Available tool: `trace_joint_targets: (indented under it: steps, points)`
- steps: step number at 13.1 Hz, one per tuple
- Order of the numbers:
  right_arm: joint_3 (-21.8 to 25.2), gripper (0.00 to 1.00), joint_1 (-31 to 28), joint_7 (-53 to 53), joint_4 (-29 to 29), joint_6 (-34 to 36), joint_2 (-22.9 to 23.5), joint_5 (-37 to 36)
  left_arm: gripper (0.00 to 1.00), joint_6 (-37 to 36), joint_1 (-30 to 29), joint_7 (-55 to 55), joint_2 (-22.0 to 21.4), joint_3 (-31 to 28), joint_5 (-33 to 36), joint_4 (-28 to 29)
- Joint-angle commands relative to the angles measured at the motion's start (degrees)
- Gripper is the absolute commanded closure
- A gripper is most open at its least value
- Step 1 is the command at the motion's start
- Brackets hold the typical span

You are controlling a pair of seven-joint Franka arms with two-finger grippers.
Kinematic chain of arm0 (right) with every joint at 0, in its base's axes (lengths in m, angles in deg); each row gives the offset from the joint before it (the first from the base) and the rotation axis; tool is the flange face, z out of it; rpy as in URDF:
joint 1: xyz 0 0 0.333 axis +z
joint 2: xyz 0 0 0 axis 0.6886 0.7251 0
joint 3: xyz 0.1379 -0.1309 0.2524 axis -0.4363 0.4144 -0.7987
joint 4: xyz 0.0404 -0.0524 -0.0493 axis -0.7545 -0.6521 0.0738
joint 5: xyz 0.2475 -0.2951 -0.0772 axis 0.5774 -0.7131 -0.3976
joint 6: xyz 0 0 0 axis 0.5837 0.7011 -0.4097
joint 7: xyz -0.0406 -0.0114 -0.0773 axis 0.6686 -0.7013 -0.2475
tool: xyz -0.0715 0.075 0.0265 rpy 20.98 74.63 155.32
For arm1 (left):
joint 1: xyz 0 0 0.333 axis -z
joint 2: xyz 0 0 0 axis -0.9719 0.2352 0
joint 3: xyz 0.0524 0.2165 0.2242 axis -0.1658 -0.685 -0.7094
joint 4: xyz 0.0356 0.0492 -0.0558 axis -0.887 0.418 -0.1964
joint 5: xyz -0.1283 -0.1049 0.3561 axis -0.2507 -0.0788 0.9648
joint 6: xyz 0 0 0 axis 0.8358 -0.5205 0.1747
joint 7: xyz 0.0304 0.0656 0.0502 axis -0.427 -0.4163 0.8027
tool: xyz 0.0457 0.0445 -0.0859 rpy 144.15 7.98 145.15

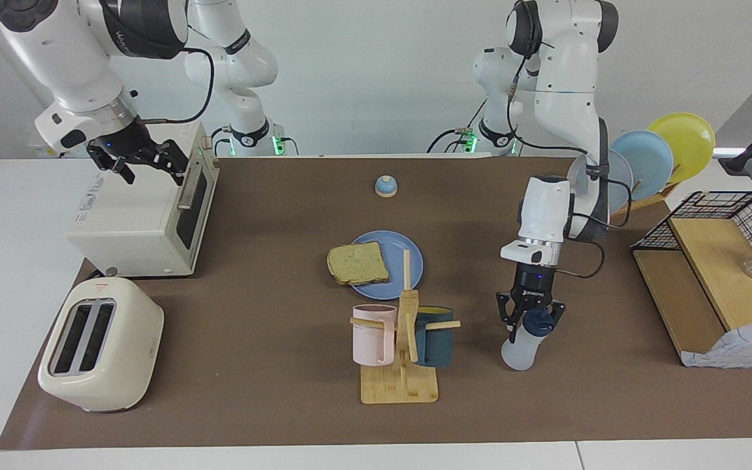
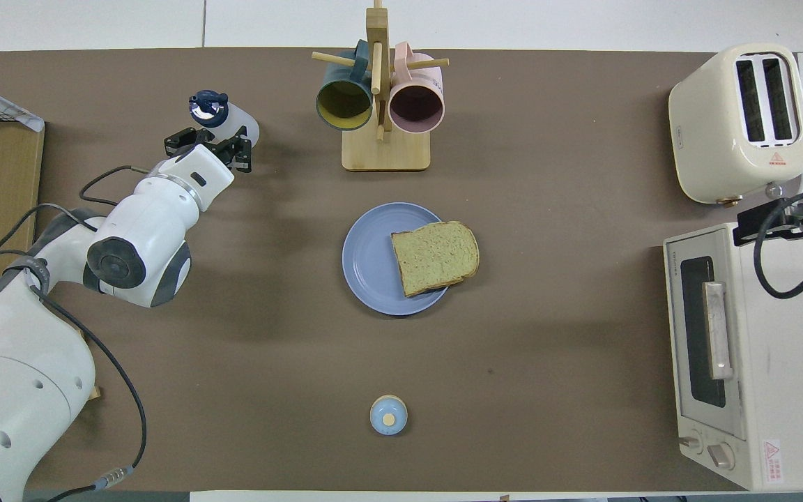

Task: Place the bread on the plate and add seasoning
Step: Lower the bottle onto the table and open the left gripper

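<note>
The bread (image 1: 358, 263) lies on the medium-blue plate (image 1: 411, 258) at mid-table, overhanging its rim toward the right arm's end; both show in the overhead view too, bread (image 2: 435, 256) and plate (image 2: 366, 258). The seasoning bottle (image 1: 521, 349), translucent with a navy cap, stands almost upright on the mat beside the mug rack, toward the left arm's end. My left gripper (image 1: 531, 314) is shut on its body at a slant; in the overhead view the gripper (image 2: 208, 145) partly covers the bottle (image 2: 245, 127). My right gripper (image 1: 140, 160) waits open over the toaster oven.
A wooden mug rack (image 1: 402, 385) with a pink and a dark teal mug stands farther from the robots than the plate. A toaster oven (image 1: 141, 222) and a cream toaster (image 1: 98, 343) sit at the right arm's end. A bell (image 1: 386, 187), a plate rack (image 1: 650, 156) and a shelf (image 1: 709, 287) stand around.
</note>
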Motion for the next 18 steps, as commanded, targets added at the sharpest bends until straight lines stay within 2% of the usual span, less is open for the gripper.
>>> trace_joint_targets:
  steps: [1, 2, 3, 4, 10, 12, 14, 15, 16, 18]
  points:
    - [-0.3, 0.00, -0.4, 1.1, -0.2, 0.5, -0.5, 0.3, 0.91, 0.2, -0.5, -0.5, 0.7, 0.3, 0.0, -0.2]
    - [-0.2, 0.00, -0.4, 1.1, -0.2, 0.5, -0.5, 0.3, 0.59, -0.1, -0.4, -0.4, 0.7, 0.3, 0.0, 0.0]
    - [-0.2, 0.00, -0.4, 1.1, -0.2, 0.5, -0.5, 0.3, 0.21, -0.9, -0.4, -0.3, 0.6, 0.3, 0.0, 0.2]
    - [-0.2, 0.00, -0.4, 1.1, -0.2, 0.5, -0.5, 0.3, 0.00, -2.0, -0.4, -0.3, 0.5, 0.3, 0.0, 0.2]
    - [-0.2, 0.00, -0.4, 1.1, -0.2, 0.5, -0.5, 0.3, 0.00, -1.9, -1.2, -0.7, 0.5, 0.4, 0.0, 0.3]
    - [-0.2, 0.00, -0.4, 1.1, -0.2, 0.5, -0.5, 0.3, 0.00, -2.1, -1.4, -0.5, -1.3, 0.4, 0.0, 2.8]
    - [-0.2, 0.00, -0.4, 1.1, -0.2, 0.5, -0.5, 0.3, 0.00, -2.6, -1.3, -0.6, -7.2, 0.4, 0.1, 9.3]
    - [-0.2, 0.00, -0.4, 1.1, -0.2, 0.5, -0.5, 0.3, 0.00, -5.2, -0.7, -0.6, -11.2, 0.4, 0.1, 12.5]
    - [-0.2, 0.00, -0.4, 1.1, -0.2, 0.5, -0.5, 0.3, 0.00, -10.9, 0.4, -0.6, -15.3, 0.5, 0.1, 14.1]
    - [-0.2, 0.00, -0.4, 1.1, -0.2, 0.5, -0.5, 0.3, 0.00, -26.9, 4.8, -0.8, -21.6, 0.9, 0.1, 13.2]
